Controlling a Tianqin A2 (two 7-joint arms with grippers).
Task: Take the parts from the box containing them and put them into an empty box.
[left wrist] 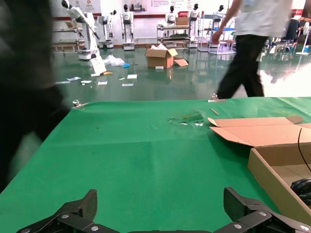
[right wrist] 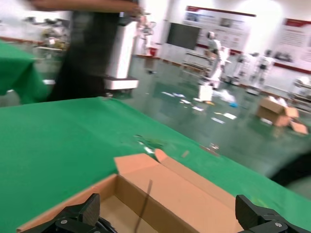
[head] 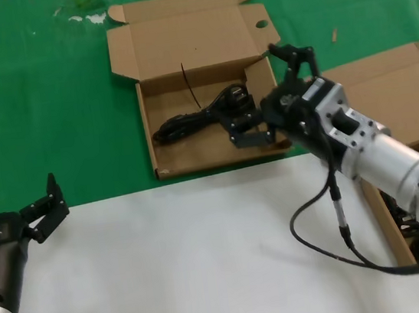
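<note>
One coiled black cord (head: 197,119) in holed-flap cardboard box (head: 180,48) | right gripper (head: 267,99) fingers apart above | left gripper (head: 42,205) fingers apart

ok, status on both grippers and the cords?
Right gripper open over the holed-flap box, one power cord lying inside. Left gripper open, idle at the white cloth edge. Nothing in the way.

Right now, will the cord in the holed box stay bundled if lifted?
Probably floppy: the power cord lies loosely coiled, so its ends would likely sag from the right gripper. Its thin tail may snag the holed box. Left gripper waits aside.
</note>
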